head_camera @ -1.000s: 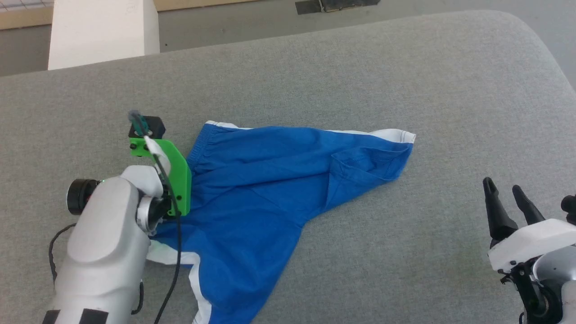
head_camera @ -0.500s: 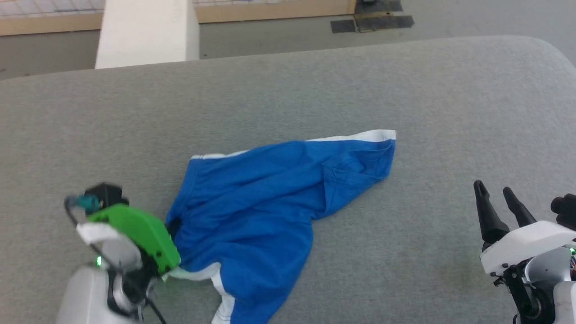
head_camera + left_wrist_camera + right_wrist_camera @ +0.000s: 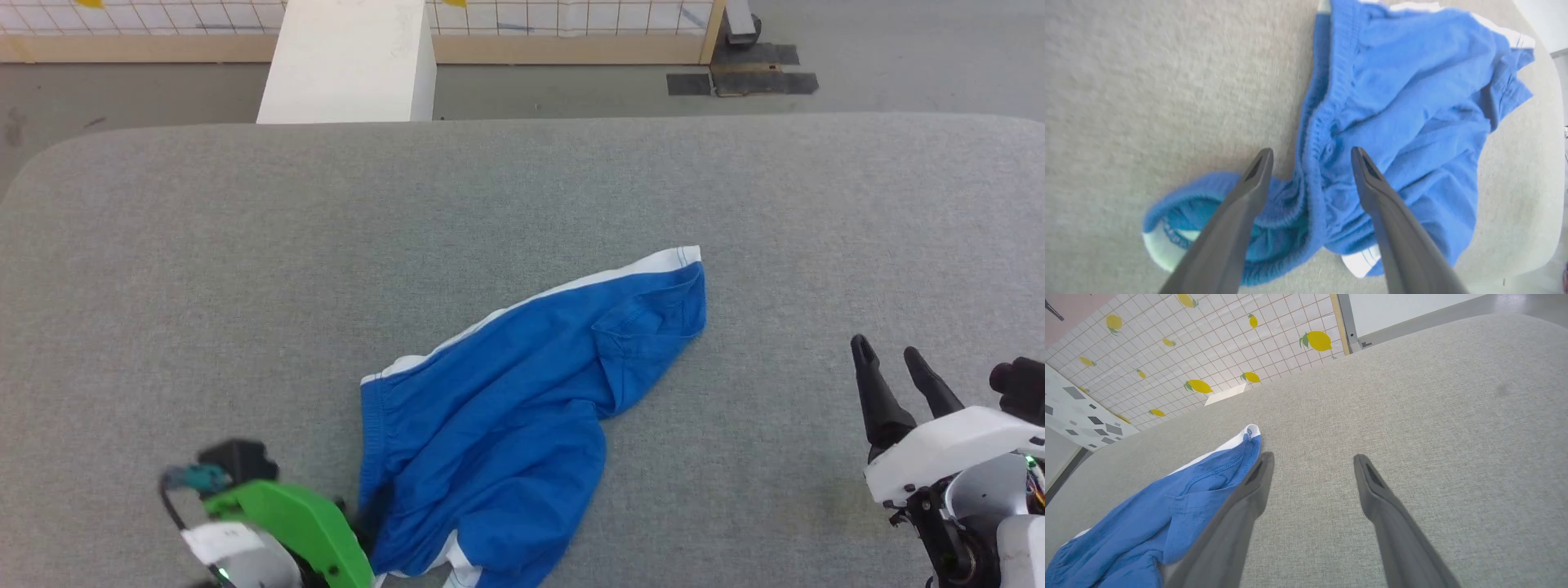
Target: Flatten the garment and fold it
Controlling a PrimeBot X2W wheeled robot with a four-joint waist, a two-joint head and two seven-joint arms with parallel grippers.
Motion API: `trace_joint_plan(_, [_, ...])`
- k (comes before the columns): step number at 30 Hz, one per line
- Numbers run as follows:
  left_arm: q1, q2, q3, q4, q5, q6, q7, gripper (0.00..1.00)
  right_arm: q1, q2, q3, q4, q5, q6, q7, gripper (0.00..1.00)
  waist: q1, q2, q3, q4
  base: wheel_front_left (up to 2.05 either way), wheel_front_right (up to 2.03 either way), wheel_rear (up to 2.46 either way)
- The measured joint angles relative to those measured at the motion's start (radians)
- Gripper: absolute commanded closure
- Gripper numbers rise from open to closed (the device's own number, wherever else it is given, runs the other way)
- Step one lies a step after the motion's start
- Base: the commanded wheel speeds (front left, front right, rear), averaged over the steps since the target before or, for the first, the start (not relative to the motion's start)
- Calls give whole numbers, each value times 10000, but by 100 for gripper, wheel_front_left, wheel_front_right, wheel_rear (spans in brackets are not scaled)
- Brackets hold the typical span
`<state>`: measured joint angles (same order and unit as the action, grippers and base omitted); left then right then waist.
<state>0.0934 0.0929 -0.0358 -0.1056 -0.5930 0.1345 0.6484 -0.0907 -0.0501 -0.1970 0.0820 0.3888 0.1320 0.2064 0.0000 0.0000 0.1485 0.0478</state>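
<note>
The garment (image 3: pixel 522 408), bright blue shorts with white side stripes, lies crumpled on the grey table, running from near left to far right. Its gathered waistband (image 3: pixel 1327 122) runs between the open fingers of my left gripper (image 3: pixel 1310 157), which hovers over the bunched near end without pinching it. In the head view the green mount of my left wrist (image 3: pixel 286 531) sits at the garment's near-left corner. My right gripper (image 3: pixel 894 367) stands open and empty off to the right. In the right wrist view the right gripper (image 3: pixel 1312 461) is apart from the garment's leg hem (image 3: pixel 1249 437).
The grey padded table (image 3: pixel 245 245) has rounded corners. Its near edge (image 3: pixel 1515 269) lies close behind the bunched fabric. A white block (image 3: pixel 351 61) and a tiled, lemon-patterned panel (image 3: pixel 1208 343) stand beyond the far edge.
The head camera has shifted. My left arm drew back toward the near edge, dragging the waistband end with it. The garment now lies more bunched and diagonal. The right gripper moved a little.
</note>
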Motion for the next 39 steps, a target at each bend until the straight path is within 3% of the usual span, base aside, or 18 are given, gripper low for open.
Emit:
trace_joint_plan(7, [-1591,922,109,-1149,821,-31,-86,0,0,0,6,19,2,0,2,0,0,0,-33,-48,0,0,0])
trace_joint_plan(13, [-3403,1547,-968,537,1653,-518,880,0,-20,0,207,23,82,0,4,0,0,0,176,-234,0,0,0])
trace_joint_plan(20, [-3821,1712,-1388,2236,1987,-671,1202,0,-141,-2,151,0,86,0,-4,0,0,0,556,-557,0,0,0])
trace_joint_plan(30, [-4190,1691,-1501,3336,1979,-723,938,0,-253,-2,163,8,88,0,-44,0,0,0,938,-711,0,0,0])
trace_joint_plan(31, [-4210,1685,-1523,3398,1967,-754,915,54,-288,-2,186,12,88,0,-44,0,0,0,948,-707,0,0,0])
trace_joint_plan(32, [-4232,1664,-1544,3490,1941,-846,859,100,-330,-2,207,12,88,0,-44,0,0,0,957,-698,0,0,0])
trace_joint_plan(34, [-4280,1499,-1538,3603,1685,-1066,550,100,-344,0,261,19,75,0,-44,0,0,0,940,-635,0,0,0])
trace_joint_plan(39, [-4217,1087,-1151,3448,1371,-959,-637,100,-569,0,267,-69,-324,0,253,0,0,0,892,-518,0,0,0])
